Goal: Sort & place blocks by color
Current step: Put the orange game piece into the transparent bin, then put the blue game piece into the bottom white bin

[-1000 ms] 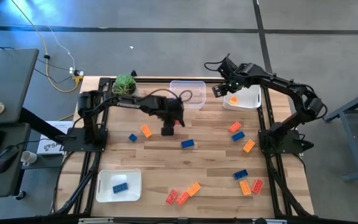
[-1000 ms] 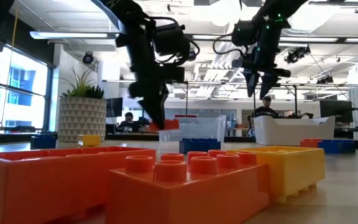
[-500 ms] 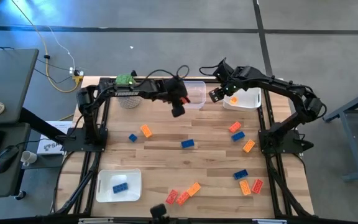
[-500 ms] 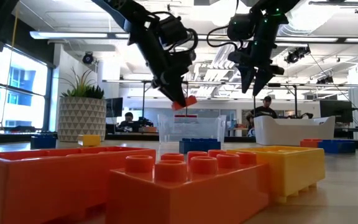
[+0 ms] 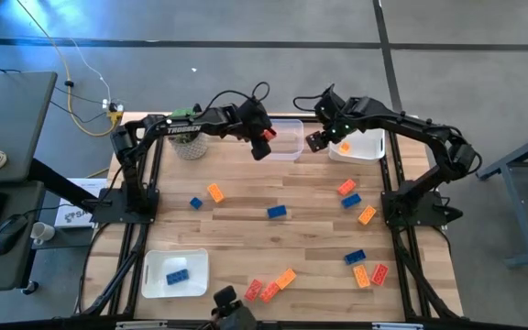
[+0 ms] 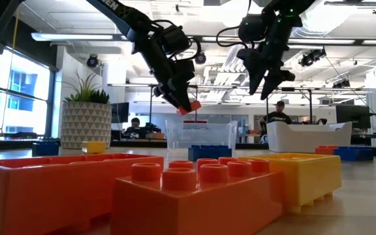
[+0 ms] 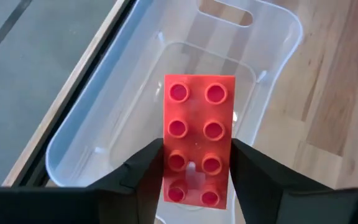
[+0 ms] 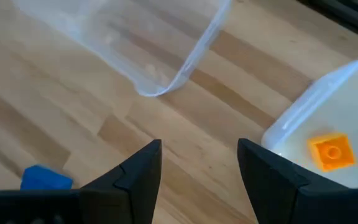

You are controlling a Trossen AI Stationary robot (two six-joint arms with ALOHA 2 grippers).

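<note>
High cam straight down; low cam table-level; both share clear bin (image 5: 284, 139).

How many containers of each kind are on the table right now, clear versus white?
Clear bin: 1
White trays: 2
Total: 3

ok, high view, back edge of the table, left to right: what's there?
Potted plant → left tool holding a red block → clear bin → right tool → white tray with an orange block.
</note>
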